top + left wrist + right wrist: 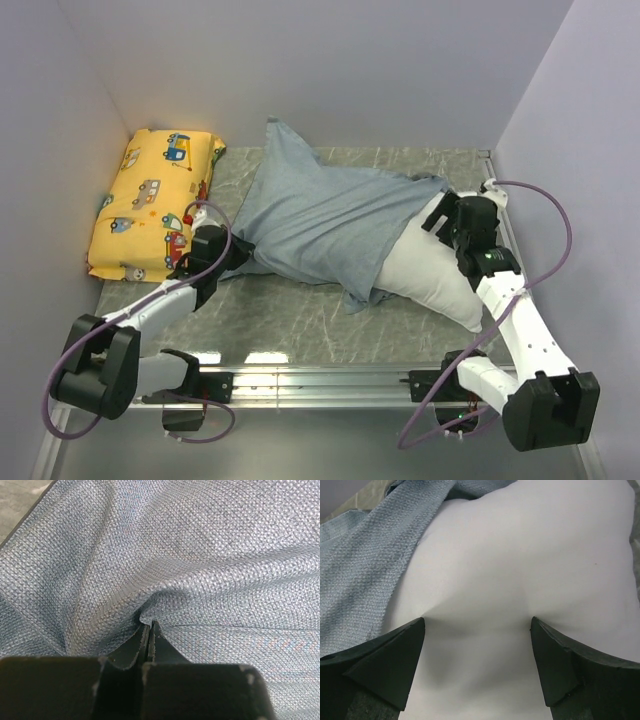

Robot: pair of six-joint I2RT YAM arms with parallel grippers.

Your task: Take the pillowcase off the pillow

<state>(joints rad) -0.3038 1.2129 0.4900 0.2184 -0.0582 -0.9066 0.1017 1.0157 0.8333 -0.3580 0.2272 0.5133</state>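
The blue-grey pillowcase (320,215) lies across the middle of the table, still over most of the white pillow (430,275), whose bare right end sticks out. My left gripper (238,252) is shut on a fold of the pillowcase (190,565) at its left edge; the fabric puckers at the fingertips (150,627). My right gripper (445,215) is open with both fingertips pressed into the bare pillow (520,555), a dent showing between them (477,622). The pillowcase's open edge (375,575) lies at the left of the right wrist view.
A smaller yellow pillow printed with cartoon cars (155,200) lies at the back left, beside my left arm. Grey walls close in the table on the left, back and right. A metal rail (330,385) runs along the near edge.
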